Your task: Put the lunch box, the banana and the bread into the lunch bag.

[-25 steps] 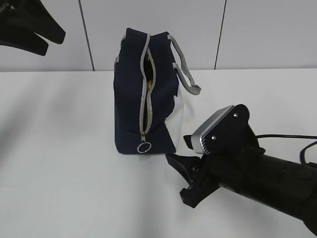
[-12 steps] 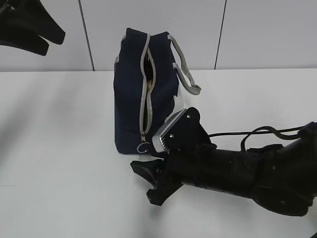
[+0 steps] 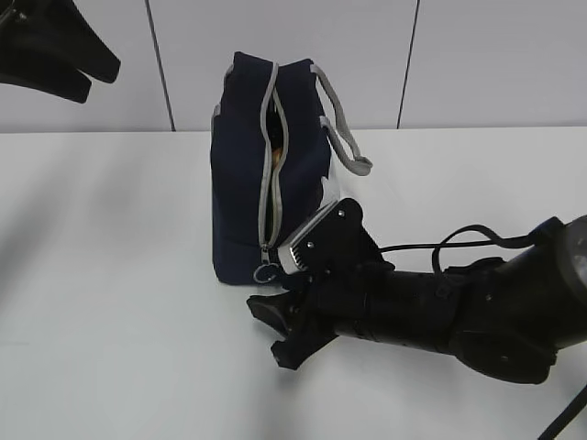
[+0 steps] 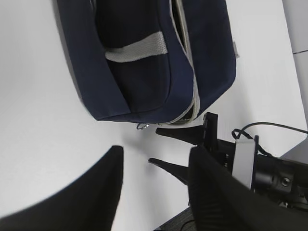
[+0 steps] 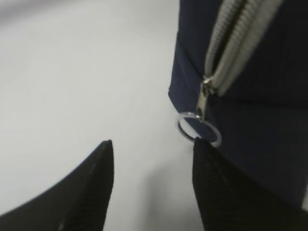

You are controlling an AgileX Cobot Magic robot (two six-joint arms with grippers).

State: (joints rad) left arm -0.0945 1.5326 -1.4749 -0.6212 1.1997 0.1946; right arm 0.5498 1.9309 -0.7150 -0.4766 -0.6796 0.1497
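The navy lunch bag [image 3: 248, 174] stands upright on the white table, its grey zipper [image 3: 272, 165] open, a little golden-brown showing in the gap. The ring pull [image 3: 267, 273] hangs at its bottom end. My right gripper [image 3: 275, 330] is open, low on the table just in front of the ring pull. In the right wrist view the ring pull [image 5: 198, 129] sits by my right fingertip [image 5: 199, 149]; the gripper [image 5: 153, 147] is empty. My left gripper [image 4: 156, 159] is open and empty, high up to the left of the bag [image 4: 144, 62]. The lunch box and banana are out of view.
The bag's grey strap handle [image 3: 344, 137] hangs off its right side. A black cable [image 3: 459, 240] trails behind the right arm. The left arm [image 3: 46, 50] hovers at the upper left. A white panelled wall [image 3: 459, 64] stands behind the table.
My right arm has moved left and forward, from the bag's right front to directly in front of the ring pull. The bag and left arm have not moved.
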